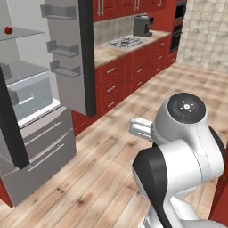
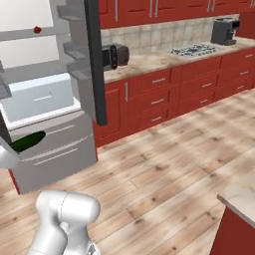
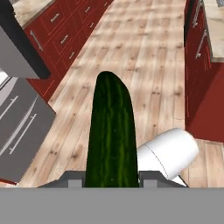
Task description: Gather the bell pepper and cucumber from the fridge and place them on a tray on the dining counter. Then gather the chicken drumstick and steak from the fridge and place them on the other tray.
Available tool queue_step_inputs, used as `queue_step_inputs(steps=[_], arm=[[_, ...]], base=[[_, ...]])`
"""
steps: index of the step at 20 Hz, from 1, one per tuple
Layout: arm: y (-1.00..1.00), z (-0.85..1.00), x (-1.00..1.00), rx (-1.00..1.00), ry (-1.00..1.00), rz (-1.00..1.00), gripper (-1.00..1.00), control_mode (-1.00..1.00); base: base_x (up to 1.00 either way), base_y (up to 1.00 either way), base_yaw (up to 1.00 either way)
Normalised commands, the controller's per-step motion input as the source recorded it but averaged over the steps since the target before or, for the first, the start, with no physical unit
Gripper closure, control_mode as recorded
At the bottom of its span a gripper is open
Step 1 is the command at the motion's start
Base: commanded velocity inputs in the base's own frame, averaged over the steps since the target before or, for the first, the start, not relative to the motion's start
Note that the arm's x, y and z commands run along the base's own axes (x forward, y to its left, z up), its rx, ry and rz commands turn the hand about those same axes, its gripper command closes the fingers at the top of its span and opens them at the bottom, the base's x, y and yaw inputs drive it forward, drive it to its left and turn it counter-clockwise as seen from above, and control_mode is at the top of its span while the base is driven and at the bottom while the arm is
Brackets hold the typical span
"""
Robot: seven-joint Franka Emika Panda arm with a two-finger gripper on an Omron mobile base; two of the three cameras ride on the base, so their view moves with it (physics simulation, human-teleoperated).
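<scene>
My gripper (image 3: 111,177) is shut on the cucumber (image 3: 111,135), a dark green cylinder that sticks out forward between the fingers, above the wooden floor. From the right base view the cucumber (image 2: 27,142) hangs in front of the fridge's lower drawers, with the gripper (image 2: 17,148) at the far left. The fridge (image 1: 71,67) stands open, white inside with glass shelves. The red bell pepper (image 1: 8,30) sits on an upper shelf, and shows as a small red bell pepper (image 2: 37,30) from the right. A corner of the dining counter (image 2: 241,196) lies at the lower right.
Red cabinets with a beige top carry a cooktop (image 1: 127,42), a coffee machine (image 1: 142,25) and a toaster (image 2: 114,56). The open fridge door (image 2: 94,64) juts into the room. Wooden floor (image 1: 111,147) stretches between fridge and counters. A red cabinet side (image 3: 201,87) stands close on the hand's right.
</scene>
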Motion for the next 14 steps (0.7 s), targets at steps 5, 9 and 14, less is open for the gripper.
queue_step_inputs(steps=[5, 9, 14], arm=[[0.00, 0.00, 0.00, 0.00, 0.00, 0.00, 1.00, 1.00], [0.00, 0.00, 0.00, 0.00, 0.00, 0.00, 1.00, 1.00], [0.00, 0.00, 0.00, 0.00, 0.00, 0.00, 1.00, 1.00]], base=[[-0.97, -0.15, -0.18], [-0.56, -0.77, -0.07], [-0.26, -1.00, 0.00]])
